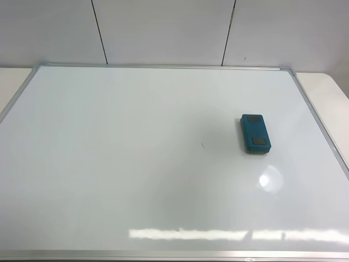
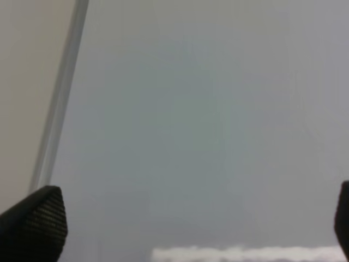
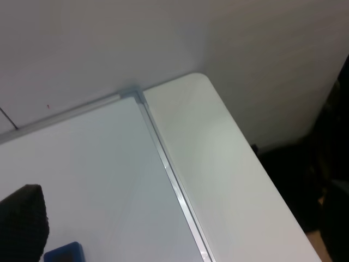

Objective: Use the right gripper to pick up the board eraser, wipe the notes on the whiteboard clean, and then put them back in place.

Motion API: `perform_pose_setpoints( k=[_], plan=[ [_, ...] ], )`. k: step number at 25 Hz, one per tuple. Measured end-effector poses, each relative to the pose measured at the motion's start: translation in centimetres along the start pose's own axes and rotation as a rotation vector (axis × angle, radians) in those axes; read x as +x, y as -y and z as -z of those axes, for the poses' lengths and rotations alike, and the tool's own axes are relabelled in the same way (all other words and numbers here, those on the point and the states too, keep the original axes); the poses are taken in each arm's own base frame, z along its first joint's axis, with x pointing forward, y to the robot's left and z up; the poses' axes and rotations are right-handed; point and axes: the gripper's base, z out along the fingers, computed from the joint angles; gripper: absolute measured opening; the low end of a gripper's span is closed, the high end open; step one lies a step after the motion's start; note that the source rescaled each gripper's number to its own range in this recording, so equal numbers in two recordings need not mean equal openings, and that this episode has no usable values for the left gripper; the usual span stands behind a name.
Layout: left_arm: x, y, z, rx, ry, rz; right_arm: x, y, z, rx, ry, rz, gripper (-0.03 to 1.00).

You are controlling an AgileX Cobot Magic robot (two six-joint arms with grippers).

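One board eraser (image 1: 254,134) lies on the whiteboard (image 1: 136,164) beside one faint pen mark (image 1: 202,145), no readable writing; left gripper (image 2: 185,229) closed, right gripper (image 3: 22,221) state unclear.

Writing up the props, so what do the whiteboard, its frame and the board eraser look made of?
Whiteboard: glossy white coated surface, mirroring the lights. Frame: thin silvery strip, likely aluminium. Board eraser: matte teal block, probably plastic, with two grey patches on top.
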Motion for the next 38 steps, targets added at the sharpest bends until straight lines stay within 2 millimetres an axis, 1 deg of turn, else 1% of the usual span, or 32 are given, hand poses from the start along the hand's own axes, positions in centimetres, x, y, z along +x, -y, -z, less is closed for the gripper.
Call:
perform_pose_setpoints(
  k=[3,6,8,11,13,15,18,20,26,28,29,32,36,38],
  plan=[
    [0.0,0.0,0.0,0.000,0.000,0.000,1.6,1.4,3.8,0.002,0.091,0.012,1.00],
    [0.0,0.0,0.0,0.000,0.000,0.000,4.0,2.5,6.4,-0.006,0.157,0.022,1.00],
    [0.0,0.0,0.0,0.000,0.000,0.000,5.9,3.2,7.8,-0.015,0.197,0.029,1.00],
    [0.0,0.0,0.0,0.000,0.000,0.000,8.9,3.9,8.8,-0.035,0.231,0.044,1.00],
    [0.0,0.0,0.0,0.000,0.000,0.000,10.9,4.2,9.0,-0.052,0.241,0.053,1.00],
    [0.0,0.0,0.0,0.000,0.000,0.000,12.9,4.5,8.9,-0.066,0.248,0.061,1.00],
    [0.0,0.0,0.0,0.000,0.000,0.000,15.6,4.6,8.0,-0.087,0.241,0.074,1.00],
    [0.0,0.0,0.0,0.000,0.000,0.000,16.7,4.5,7.1,-0.096,0.213,0.085,1.00],
    [0.0,0.0,0.0,0.000,0.000,0.000,18.7,3.4,3.3,-0.143,0.117,0.101,1.00],
    [0.0,0.0,0.0,0.000,0.000,0.000,19.8,3.1,2.0,-0.158,0.064,0.103,1.00],
    [0.0,0.0,0.0,0.000,0.000,0.000,20.1,3.1,1.7,-0.160,0.045,0.104,1.00],
    [0.0,0.0,0.0,0.000,0.000,0.000,20.3,3.1,1.5,-0.159,0.033,0.107,1.00],
    [0.0,0.0,0.0,0.000,0.000,0.000,21.2,3.2,1.0,-0.142,-0.036,0.120,1.00],
    [0.0,0.0,0.0,0.000,0.000,0.000,21.2,3.2,1.0,-0.142,-0.037,0.122,1.00]
  ],
)
